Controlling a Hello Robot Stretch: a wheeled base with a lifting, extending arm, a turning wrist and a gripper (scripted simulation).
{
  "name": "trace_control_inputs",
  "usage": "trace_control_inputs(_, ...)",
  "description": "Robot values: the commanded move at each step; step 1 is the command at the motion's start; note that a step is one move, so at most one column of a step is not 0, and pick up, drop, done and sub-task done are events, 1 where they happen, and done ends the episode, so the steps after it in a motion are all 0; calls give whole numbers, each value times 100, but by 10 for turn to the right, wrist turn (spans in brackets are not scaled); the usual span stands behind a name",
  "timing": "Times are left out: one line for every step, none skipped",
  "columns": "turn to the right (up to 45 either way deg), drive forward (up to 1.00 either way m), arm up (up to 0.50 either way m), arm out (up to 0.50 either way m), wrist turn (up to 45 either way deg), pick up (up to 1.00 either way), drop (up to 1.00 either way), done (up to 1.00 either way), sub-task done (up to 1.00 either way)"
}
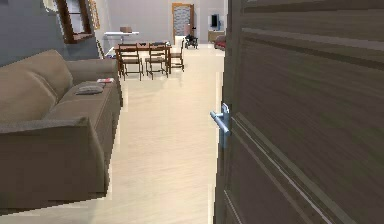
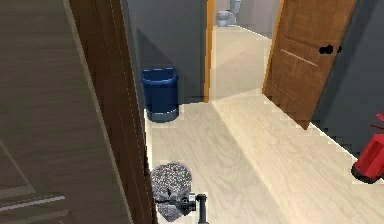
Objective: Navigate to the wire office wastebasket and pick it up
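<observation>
A grey wire-mesh wastebasket stands on the pale wood floor near the arm side view's bottom edge, right beside a dark door's edge. Just below it, at the bottom edge, I see the gripper's dark body with small white marks. The basket sits at the gripper's far end on the floor, so I cannot tell whether the gripper holds anything.
A blue bin stands against the grey wall beside an open doorway. A brown door hangs ajar, and a red object juts in at the right. Ahead are a dark door, a brown sofa and a dining table with chairs.
</observation>
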Motion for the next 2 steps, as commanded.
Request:
trace_control_inputs(0, 0, 0, 0, 150, 0, 0, 0, 0)
trace_control_inputs(0, 0, 0, 0, 0, 100, 0, 0, 0)
